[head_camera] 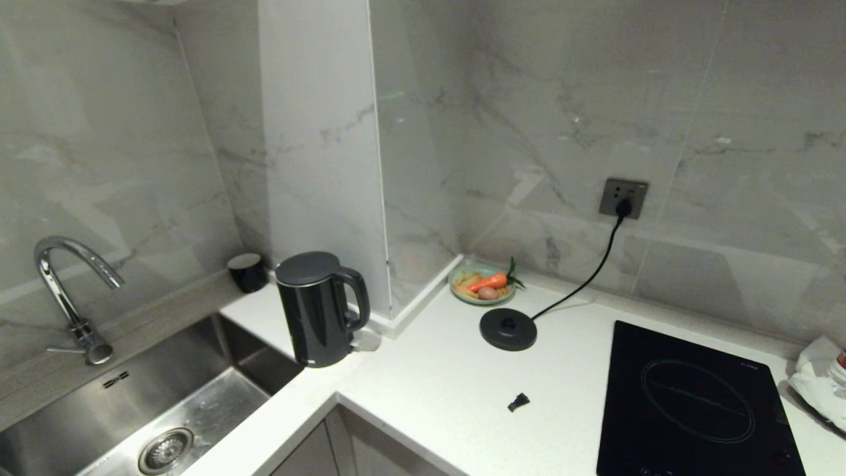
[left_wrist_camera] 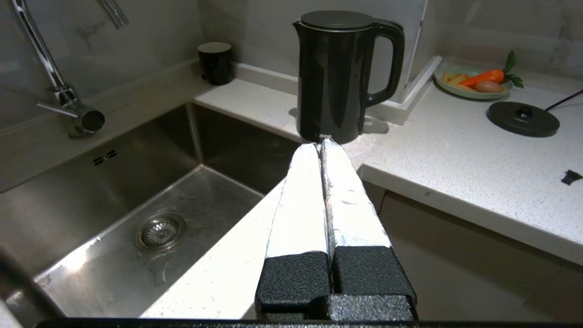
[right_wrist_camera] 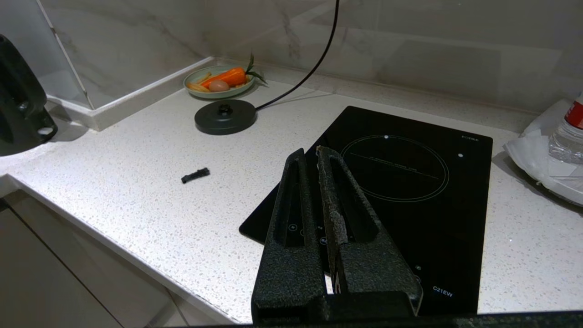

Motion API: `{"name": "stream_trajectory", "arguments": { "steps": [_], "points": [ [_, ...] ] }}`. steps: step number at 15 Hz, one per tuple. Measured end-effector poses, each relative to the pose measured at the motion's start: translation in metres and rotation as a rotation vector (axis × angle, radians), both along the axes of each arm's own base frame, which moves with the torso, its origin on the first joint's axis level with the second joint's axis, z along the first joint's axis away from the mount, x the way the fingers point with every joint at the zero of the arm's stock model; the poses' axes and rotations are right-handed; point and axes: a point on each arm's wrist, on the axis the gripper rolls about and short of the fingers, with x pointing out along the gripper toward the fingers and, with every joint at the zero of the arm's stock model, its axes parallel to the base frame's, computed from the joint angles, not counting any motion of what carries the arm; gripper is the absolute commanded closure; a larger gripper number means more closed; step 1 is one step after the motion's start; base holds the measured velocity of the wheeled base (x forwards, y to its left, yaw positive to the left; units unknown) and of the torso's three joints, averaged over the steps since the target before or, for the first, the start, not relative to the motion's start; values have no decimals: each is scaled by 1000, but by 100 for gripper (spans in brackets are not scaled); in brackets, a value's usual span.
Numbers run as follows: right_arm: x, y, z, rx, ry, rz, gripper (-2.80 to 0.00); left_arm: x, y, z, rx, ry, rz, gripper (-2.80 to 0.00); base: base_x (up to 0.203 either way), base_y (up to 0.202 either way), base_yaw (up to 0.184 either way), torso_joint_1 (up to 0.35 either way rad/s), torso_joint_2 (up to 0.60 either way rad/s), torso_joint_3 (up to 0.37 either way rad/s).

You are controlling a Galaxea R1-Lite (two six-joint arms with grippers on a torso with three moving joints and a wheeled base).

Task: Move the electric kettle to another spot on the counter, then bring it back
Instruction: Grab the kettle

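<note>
Neither of our arms shows in the head view, and in the right wrist view the electric kettle [right_wrist_camera: 20, 98] is cut off at the frame edge while a small black piece [right_wrist_camera: 195, 175] on the counter [right_wrist_camera: 150, 200] is too small to identify. Our left gripper [left_wrist_camera: 320, 144] has its foil-wrapped fingers [left_wrist_camera: 300, 196] pressed together, the kettle standing upright beyond their tips, off its round corded base [left_wrist_camera: 522, 118], at the counter corner beside the steel sink [left_wrist_camera: 114, 191]. Our right gripper [right_wrist_camera: 309, 152] has its fingers together too, over the near edge of the black induction cooktop [right_wrist_camera: 410, 191], with grey marble-tiled walls behind.
</note>
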Motion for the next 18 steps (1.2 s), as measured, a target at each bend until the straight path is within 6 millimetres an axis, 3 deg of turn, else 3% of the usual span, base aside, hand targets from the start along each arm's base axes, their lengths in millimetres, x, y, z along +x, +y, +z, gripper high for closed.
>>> {"name": "stream_trajectory", "arguments": {
  "steps": [2,5,7,10,12,15,18],
  "points": [
    [0,0,0,0,0,0,0,-2,0,6,0,-13,-5,0,0,0,0,0,0,0],
    [0,0,0,0,0,0,0,-1,-1,43,-28,-43,-36,0,0,0,0,0,0,0],
    [0,0,0,0,0,0,0,15,-1,74,-36,-18,-70,0,0,0,0,0,0,0],
    [0,0,0,0,0,0,0,60,-3,119,-43,4,-138,0,0,0,0,0,0,0],
    [0,0,0,0,0,0,0,96,-8,137,-46,26,-188,0,0,0,0,0,0,0],
    [0,0,0,0,0,0,0,152,-24,146,-47,65,-249,0,0,0,0,0,0,0],
    [0,0,0,0,0,0,0,200,-53,139,-52,103,-260,0,0,0,0,0,0,0]
  ]
}}
